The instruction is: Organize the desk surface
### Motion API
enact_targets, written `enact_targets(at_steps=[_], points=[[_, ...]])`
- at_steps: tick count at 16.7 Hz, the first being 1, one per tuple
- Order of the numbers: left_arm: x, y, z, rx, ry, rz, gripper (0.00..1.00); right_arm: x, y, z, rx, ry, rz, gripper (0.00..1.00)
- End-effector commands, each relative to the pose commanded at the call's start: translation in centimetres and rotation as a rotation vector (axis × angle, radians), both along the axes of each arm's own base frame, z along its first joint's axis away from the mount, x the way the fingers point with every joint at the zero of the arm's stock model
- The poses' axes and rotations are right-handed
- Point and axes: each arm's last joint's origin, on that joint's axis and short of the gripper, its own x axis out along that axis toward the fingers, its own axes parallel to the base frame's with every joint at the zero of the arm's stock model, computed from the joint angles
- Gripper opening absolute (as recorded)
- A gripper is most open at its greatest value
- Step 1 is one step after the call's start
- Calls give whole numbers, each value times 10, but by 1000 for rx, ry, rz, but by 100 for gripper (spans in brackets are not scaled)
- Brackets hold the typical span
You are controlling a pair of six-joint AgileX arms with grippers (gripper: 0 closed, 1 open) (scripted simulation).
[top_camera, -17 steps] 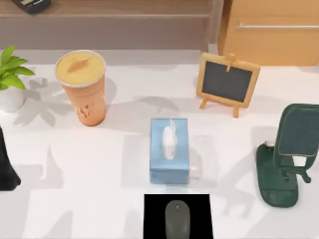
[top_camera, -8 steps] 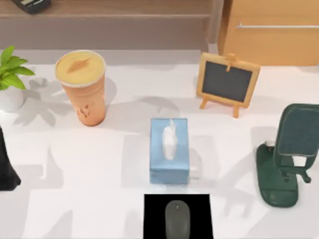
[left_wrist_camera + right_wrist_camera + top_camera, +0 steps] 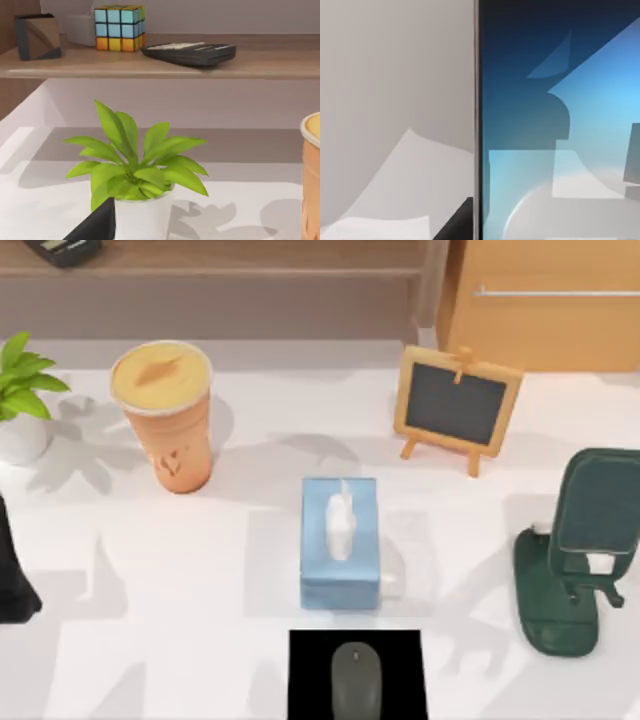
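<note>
desk (image 3: 200,590): smooth white, matt
cabinet (image 3: 540,325): tan wood, metal handle (image 3: 555,292)
mat (image 3: 310,680): matt black
easel (image 3: 457,405): wooden frame

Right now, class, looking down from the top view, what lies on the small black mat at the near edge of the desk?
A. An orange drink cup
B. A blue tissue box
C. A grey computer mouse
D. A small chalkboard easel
C. The grey computer mouse rests in the middle of the black mat, while the blue tissue box stands just beyond the mat on the desk surface.
</note>
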Motion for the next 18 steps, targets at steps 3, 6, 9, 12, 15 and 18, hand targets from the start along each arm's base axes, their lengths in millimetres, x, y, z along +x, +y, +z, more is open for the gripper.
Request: enact_targets(at_steps=[3,6,9,12,15,18], points=[[0,0,0,0,0,0,100,0,0,6,-1,-1,0,0],[0,0,0,0,0,0,100,0,0,4,1,3,-2,0],[0,0,0,0,0,0,100,1,17,19,-52,-15,-10,0],[0,0,0,0,0,0,100,1,59,51,-169,-86,-27,0],[0,0,0,0,0,0,100,-10,116,91,-298,-236,-60,0],[0,0,0,0,0,0,100,-39,176,127,-376,-455,-115,0]])
